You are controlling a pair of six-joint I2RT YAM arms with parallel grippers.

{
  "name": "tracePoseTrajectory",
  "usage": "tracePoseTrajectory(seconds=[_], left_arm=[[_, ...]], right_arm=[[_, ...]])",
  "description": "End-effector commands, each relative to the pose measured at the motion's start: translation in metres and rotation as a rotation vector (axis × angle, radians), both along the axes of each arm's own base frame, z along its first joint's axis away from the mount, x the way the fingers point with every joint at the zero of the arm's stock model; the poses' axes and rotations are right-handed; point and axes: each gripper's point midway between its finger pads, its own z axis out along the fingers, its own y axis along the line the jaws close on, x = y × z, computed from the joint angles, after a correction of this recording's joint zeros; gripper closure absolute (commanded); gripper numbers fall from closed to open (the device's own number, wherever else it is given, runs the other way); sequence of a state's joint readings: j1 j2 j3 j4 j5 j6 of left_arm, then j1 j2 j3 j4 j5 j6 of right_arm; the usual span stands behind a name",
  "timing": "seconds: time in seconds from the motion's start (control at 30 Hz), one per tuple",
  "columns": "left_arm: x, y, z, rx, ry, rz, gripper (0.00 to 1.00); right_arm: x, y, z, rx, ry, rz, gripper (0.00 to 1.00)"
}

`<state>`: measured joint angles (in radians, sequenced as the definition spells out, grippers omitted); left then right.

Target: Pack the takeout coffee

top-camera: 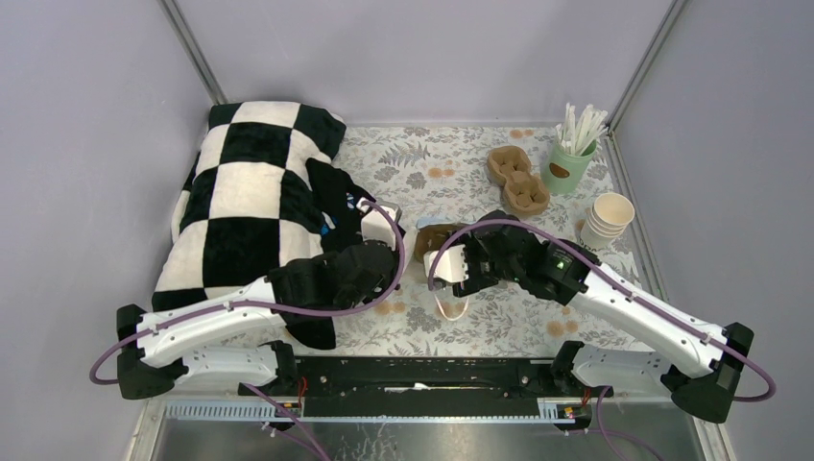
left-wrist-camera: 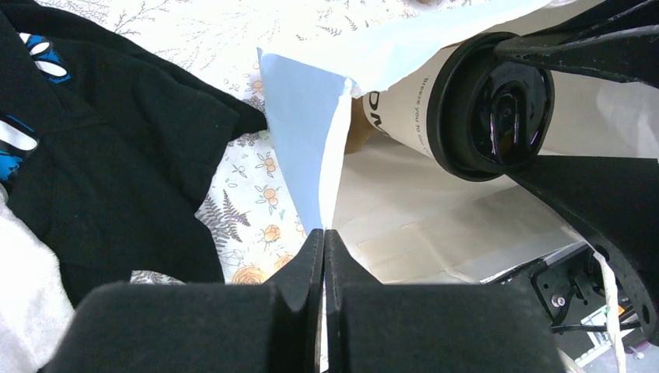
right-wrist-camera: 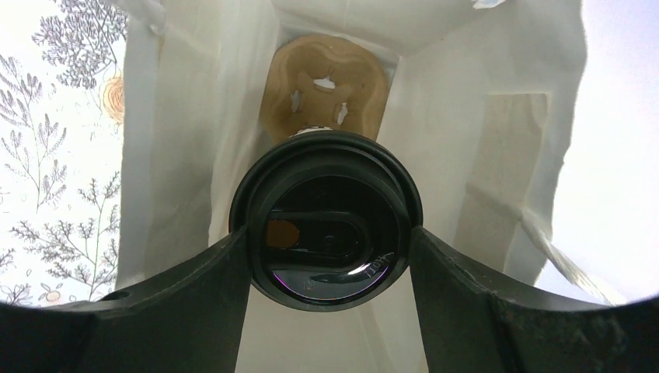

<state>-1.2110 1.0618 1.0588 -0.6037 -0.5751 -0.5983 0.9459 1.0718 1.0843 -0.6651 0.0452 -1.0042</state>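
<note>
The takeout coffee (right-wrist-camera: pixel 326 221), a white paper cup with a black lid (left-wrist-camera: pixel 497 109) and dark lettering, is held at the lid between the fingers of my right gripper (right-wrist-camera: pixel 328 242). It hangs in the open mouth of a white paper bag (right-wrist-camera: pixel 497 140), lid towards the right wrist camera. A brown cup carrier (right-wrist-camera: pixel 326 85) lies at the bag's bottom. My left gripper (left-wrist-camera: pixel 324 237) is shut on the edge of the bag's mouth (left-wrist-camera: pixel 334 155), holding it open. In the top view the right gripper (top-camera: pixel 461 269) covers the cup at the bag (top-camera: pixel 427 240).
A black-and-white checked cloth (top-camera: pixel 245 192) and a black garment (top-camera: pixel 331 192) lie at the left. At the back right are brown cup carriers (top-camera: pixel 516 181), a green holder of white sticks (top-camera: pixel 571 158) and a stack of cream cups (top-camera: pixel 607 219).
</note>
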Motion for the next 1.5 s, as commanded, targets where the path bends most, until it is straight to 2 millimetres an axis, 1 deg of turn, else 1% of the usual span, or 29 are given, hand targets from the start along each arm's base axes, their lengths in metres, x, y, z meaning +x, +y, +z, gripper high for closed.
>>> tracePoseTrajectory(seconds=[0.0, 0.17, 0.33, 0.47, 0.53, 0.63, 0.73, 0.87, 0.93, 1.03, 1.13, 1.27, 1.37, 1.4, 1.47], left_arm=[[0.003, -0.003, 0.011, -0.052, -0.035, -0.003, 1.00], [0.003, -0.008, 0.009, -0.083, -0.013, 0.015, 1.00], [0.007, -0.010, 0.002, -0.089, 0.002, 0.054, 1.00], [0.008, -0.015, 0.005, -0.099, 0.001, 0.052, 1.00], [0.009, -0.019, 0.009, -0.106, 0.000, 0.048, 1.00], [0.009, -0.024, 0.007, -0.098, 0.008, 0.035, 0.99], [0.008, -0.028, 0.001, -0.080, 0.018, 0.024, 0.93], [0.005, -0.030, -0.009, -0.070, 0.046, 0.015, 0.88], [0.005, -0.031, -0.013, -0.062, 0.052, 0.012, 0.87], [0.010, -0.029, -0.010, -0.046, 0.032, 0.034, 0.86], [0.021, -0.026, -0.005, -0.040, 0.016, 0.066, 0.83], [0.031, -0.027, -0.006, -0.042, 0.034, 0.093, 0.76], [0.036, -0.029, -0.006, -0.036, 0.032, 0.092, 0.76], [0.037, -0.030, -0.005, -0.033, 0.028, 0.092, 0.78], [0.041, -0.029, -0.004, -0.023, 0.018, 0.095, 0.85]], right_arm=[[0.004, -0.010, 0.001, -0.066, -0.013, -0.007, 0.57], [-0.005, -0.008, -0.002, -0.046, 0.050, -0.013, 0.57], [-0.014, -0.003, -0.011, -0.007, 0.132, -0.049, 0.58], [-0.016, 0.005, -0.020, 0.018, 0.176, -0.087, 0.60], [-0.017, 0.010, -0.021, 0.038, 0.190, -0.100, 0.61], [-0.019, 0.017, -0.020, 0.077, 0.212, -0.102, 0.61], [-0.018, 0.018, -0.017, 0.105, 0.205, -0.113, 0.61], [-0.016, 0.018, -0.015, 0.128, 0.196, -0.134, 0.61], [-0.016, 0.019, -0.015, 0.138, 0.195, -0.135, 0.61], [-0.013, 0.016, -0.015, 0.128, 0.184, -0.150, 0.61], [-0.014, 0.013, -0.015, 0.123, 0.187, -0.155, 0.61], [-0.017, 0.010, -0.014, 0.110, 0.189, -0.151, 0.61], [-0.017, 0.007, -0.015, 0.089, 0.188, -0.154, 0.61], [-0.016, 0.006, -0.014, 0.087, 0.185, -0.156, 0.61], [-0.015, 0.005, -0.012, 0.086, 0.177, -0.158, 0.61]])
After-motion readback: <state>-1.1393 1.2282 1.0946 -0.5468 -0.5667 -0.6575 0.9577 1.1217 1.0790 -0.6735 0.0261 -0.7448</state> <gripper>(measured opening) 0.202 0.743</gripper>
